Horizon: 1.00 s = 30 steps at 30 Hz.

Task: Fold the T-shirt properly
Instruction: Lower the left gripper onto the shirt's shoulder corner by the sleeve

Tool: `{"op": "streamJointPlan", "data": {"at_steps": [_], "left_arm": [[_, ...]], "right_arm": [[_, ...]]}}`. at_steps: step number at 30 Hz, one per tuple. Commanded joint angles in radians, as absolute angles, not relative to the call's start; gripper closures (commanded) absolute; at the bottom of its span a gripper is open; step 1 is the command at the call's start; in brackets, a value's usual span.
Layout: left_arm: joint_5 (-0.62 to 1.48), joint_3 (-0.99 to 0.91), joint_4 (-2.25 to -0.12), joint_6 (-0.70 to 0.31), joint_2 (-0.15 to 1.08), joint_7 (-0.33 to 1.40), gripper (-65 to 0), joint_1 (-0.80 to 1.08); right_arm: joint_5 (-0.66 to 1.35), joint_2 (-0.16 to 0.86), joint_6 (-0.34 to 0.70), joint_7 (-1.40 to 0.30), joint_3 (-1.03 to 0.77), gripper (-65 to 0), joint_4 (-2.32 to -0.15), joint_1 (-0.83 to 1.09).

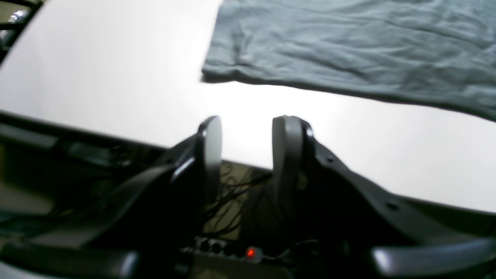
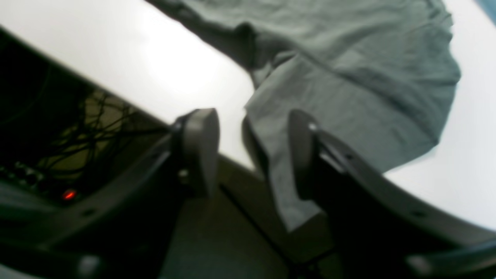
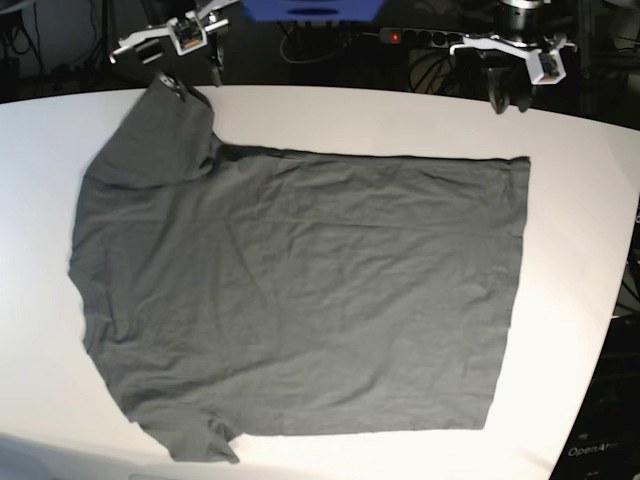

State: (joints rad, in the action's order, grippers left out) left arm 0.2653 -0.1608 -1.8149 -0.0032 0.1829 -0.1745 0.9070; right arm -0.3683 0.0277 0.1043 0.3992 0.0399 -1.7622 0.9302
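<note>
Right gripper [image 3: 190, 70] sits far-left in the base view, at the table's [image 3: 580, 200] back edge, right over the shirt's [image 3: 300, 300] upper-left sleeve tip. In the right wrist view its jaws stand apart, with the sleeve [image 2: 279, 186] hanging off the table edge between them; nothing pinched yet as far as I can tell, blur makes contact unclear.

Shirt lies flat on the white table, spread out, long axis running left-right in the base view: sleeves and shoulders left, hem [image 3: 515, 290] right. No fold made yet, by the look of it.

Left gripper [image 3: 510, 100] is far-right in the base view, behind the table's back edge, jaws apart and empty. From its wrist view the shirt's hem corner [image 1: 217, 71] lies ahead and slightly left, apart from the fingers [image 1: 211, 143], bare table between.

My read: right arm is the nearer one, already at cloth. Left needs to go forward onto the table to reach the hem corner. Both grab points lie on the same back edge of the shirt, so a fold would pull toward the front.
</note>
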Motion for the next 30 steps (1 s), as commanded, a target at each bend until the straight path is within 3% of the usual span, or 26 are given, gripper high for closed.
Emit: {"op": "streamJointPlan", "data": {"at_steps": [1,4,27,30], "left_arm": [[0.266,-0.165,-1.831,-0.004,0.188,-0.194,-21.8,0.921],[0.269,-0.165,-1.837,-0.004,0.189,-0.194,-21.8,0.920],[0.263,-0.166,-1.839,-0.001,0.189,-0.193,-21.8,0.920],[0.263,-0.166,-1.839,0.002,0.189,-0.191,-21.8,0.920]], "right_arm": [[-0.363,0.033,0.104,0.426,0.041,-34.4,-1.778,0.946],[-0.363,0.035,0.107,0.424,0.041,-36.9,-1.776,0.924],[-0.360,0.087,0.107,0.432,0.033,-35.8,-1.518,0.748],[-0.360,0.087,0.107,0.432,0.033,-27.1,-1.504,0.739]]}}
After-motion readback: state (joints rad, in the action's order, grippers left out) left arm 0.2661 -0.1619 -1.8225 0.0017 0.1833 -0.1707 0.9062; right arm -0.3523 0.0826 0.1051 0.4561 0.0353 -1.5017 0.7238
